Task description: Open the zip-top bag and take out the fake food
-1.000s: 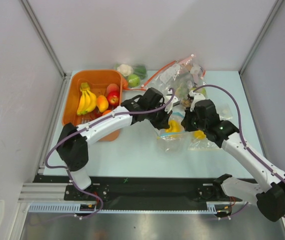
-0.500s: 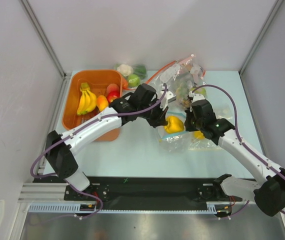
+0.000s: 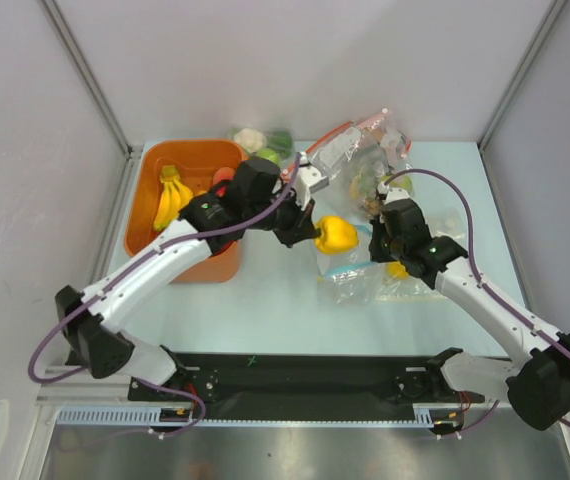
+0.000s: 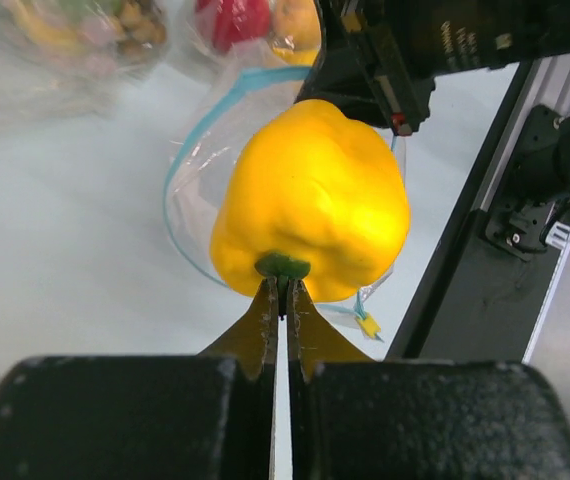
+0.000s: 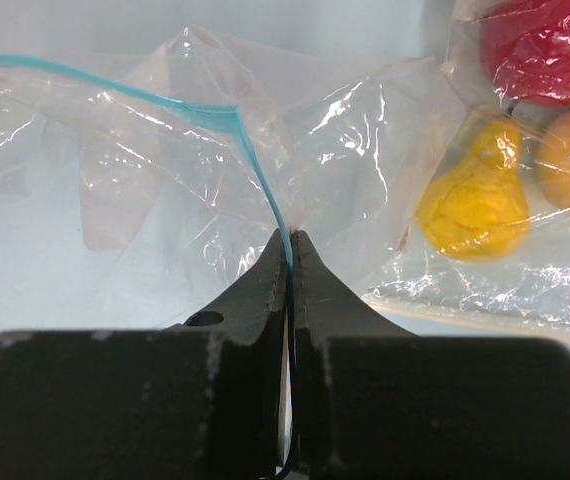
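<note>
A yellow pepper-shaped piece of fake food [image 4: 310,200] with a green stem hangs above the table, outside the bag. My left gripper [image 4: 285,287] is shut on that stem; from above, the piece [image 3: 335,234] sits just right of the gripper [image 3: 311,236]. The zip-top bag [image 3: 350,280] lies crumpled below, its teal zip strip [image 5: 255,150] curving around an open mouth [image 4: 180,180]. My right gripper [image 5: 290,240] is shut on the strip at the bag's right side, and shows from above [image 3: 383,246].
An orange bin [image 3: 143,200] at the left holds a banana bunch [image 3: 170,196] and other fruit. Another clear bag [image 5: 485,200] with a red apple and yellow fruit lies right of the right gripper. More bagged food [image 3: 365,160] is piled at the back.
My left gripper has pulled the yellow piece out of the bag's mouth, raising it and carrying it left. The right gripper has stayed clamped on the zip strip.
</note>
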